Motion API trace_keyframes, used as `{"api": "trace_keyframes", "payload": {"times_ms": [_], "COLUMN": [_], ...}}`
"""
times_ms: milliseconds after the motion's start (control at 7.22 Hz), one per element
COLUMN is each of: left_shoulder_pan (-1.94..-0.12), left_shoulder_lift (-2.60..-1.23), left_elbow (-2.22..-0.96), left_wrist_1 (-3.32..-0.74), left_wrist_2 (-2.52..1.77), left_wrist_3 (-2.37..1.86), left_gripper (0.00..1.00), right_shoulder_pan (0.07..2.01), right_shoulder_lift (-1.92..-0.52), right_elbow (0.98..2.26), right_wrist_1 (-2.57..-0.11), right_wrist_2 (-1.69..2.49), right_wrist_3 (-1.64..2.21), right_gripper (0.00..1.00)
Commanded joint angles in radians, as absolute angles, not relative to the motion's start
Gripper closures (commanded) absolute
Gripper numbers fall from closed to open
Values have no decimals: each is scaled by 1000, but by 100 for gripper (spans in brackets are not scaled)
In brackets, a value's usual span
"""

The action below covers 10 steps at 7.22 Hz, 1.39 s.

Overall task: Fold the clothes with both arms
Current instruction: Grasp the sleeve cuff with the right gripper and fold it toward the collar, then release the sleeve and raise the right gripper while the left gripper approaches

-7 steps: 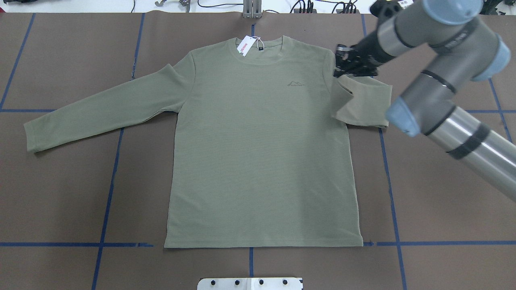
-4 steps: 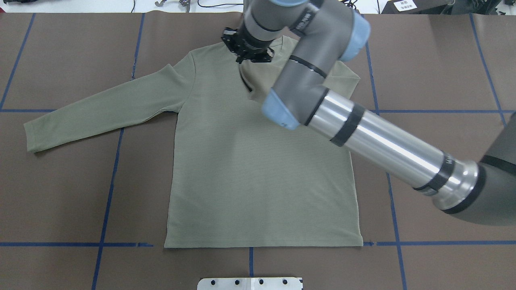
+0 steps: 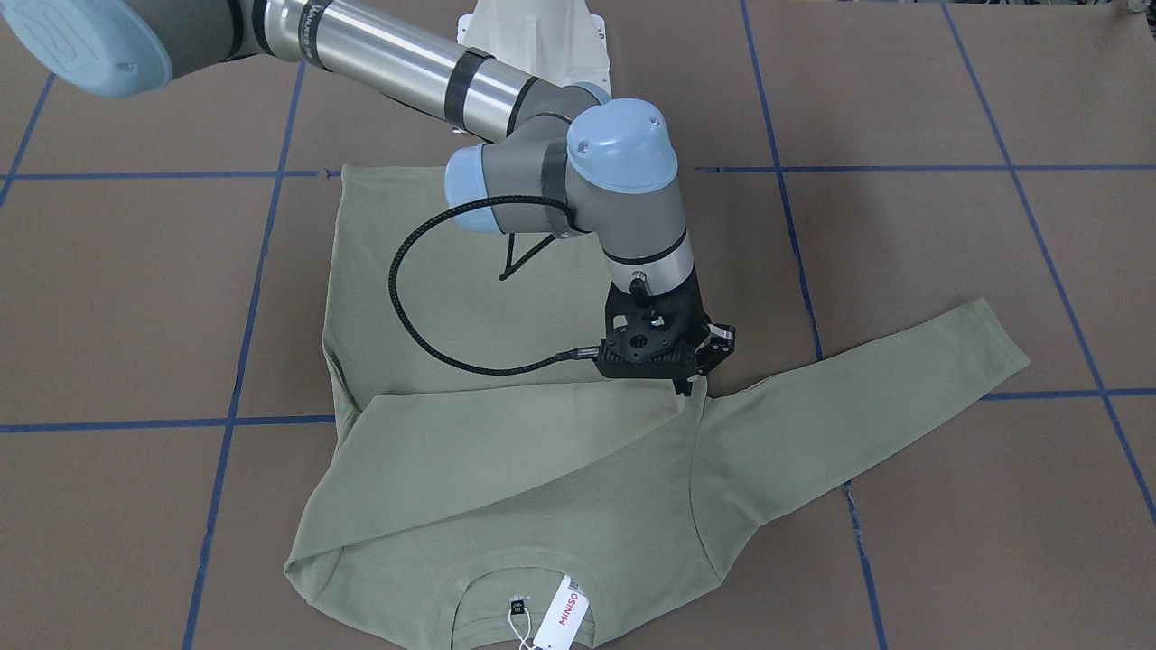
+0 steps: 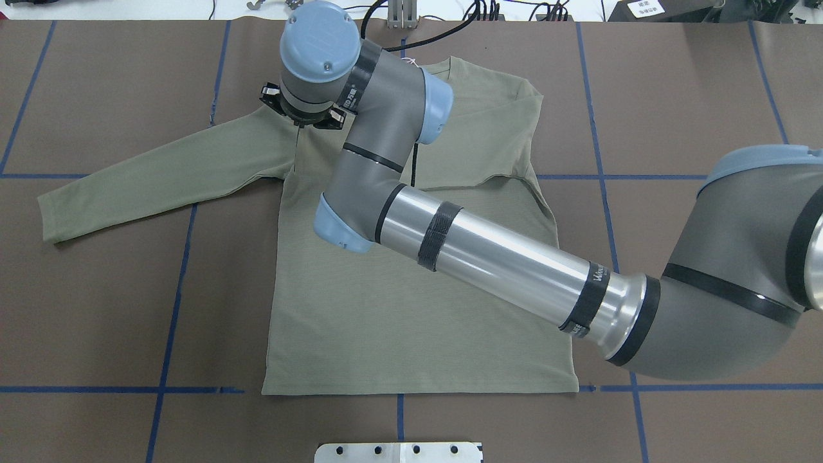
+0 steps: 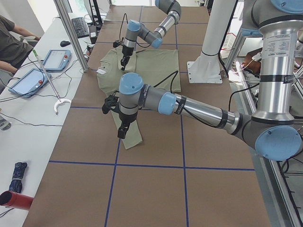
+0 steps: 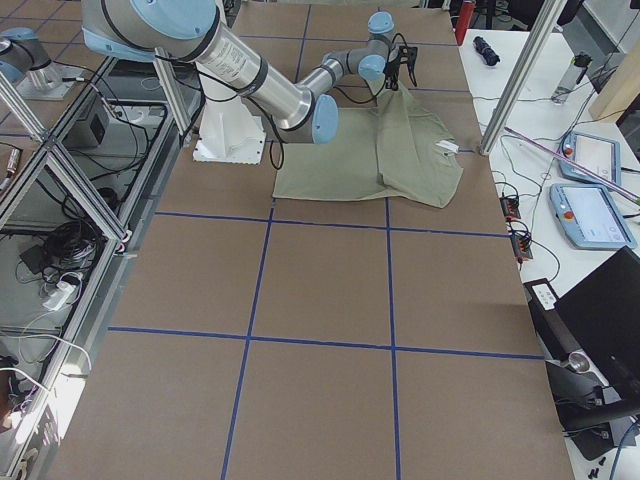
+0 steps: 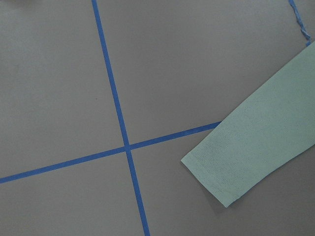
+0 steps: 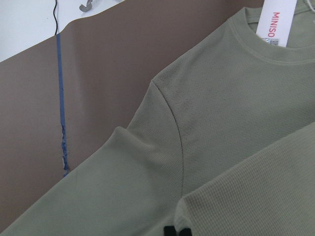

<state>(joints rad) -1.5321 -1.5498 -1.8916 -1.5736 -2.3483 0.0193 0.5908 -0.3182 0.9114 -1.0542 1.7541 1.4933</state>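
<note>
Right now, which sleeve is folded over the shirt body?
The right sleeve: pinched at its cuff by the right hand, it drapes across the chest. The left sleeve lies stretched out to the side, off the body.

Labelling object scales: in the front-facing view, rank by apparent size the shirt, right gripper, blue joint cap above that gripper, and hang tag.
1. shirt, largest.
2. right gripper and joint cap look alike; the cap is nearer the camera, so unranked.
3. hang tag, smallest.
</note>
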Motion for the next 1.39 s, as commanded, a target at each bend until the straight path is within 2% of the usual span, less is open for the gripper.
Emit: {"api": "trace_keyframes", "payload": {"times_ms": [0,139,277,416,554,832,970,1109,1247], "left_shoulder_pan": [-1517,-1502,-1395,-1347,-1321,-1240,-1235,-1232,-1224], "left_shoulder_lift": [-1551,-1552,-1552,-1578,-1592,-1702,-1715,-1742,-1750], "left_elbow": [-1885,-1866,-1843,-1731,-1613,-1350,-1271,-1199,-1190], "left_wrist_1": [-1604,-1617,-1687,-1803,-1936,-2099,-2184,-2224,-2223], "left_wrist_2": [-2414,-2414,-2410,-2405,-2404,-2396,-2393,-2393,-2393], "left_wrist_3": [18,-41,-111,-255,-344,-460,-463,-463,-466], "left_gripper": [0,0,0,0,0,2,5,6,10], "right_shoulder_pan": [554,555,566,599,656,776,845,906,928], "right_shoulder_lift": [-264,-264,-293,-401,-542,-746,-900,-1031,-1110], "right_elbow": [838,838,882,1016,1207,1427,1572,1662,1693], "right_wrist_1": [-1034,-1034,-1041,-1051,-1121,-1202,-1222,-1224,-1224], "right_wrist_2": [1691,1690,1692,1706,1773,1963,2035,2063,2062], "right_wrist_3": [1494,1496,1549,1560,1556,1545,1536,1473,1436], "right_gripper": [2,2,2,2,2,2,1,1,1]}}
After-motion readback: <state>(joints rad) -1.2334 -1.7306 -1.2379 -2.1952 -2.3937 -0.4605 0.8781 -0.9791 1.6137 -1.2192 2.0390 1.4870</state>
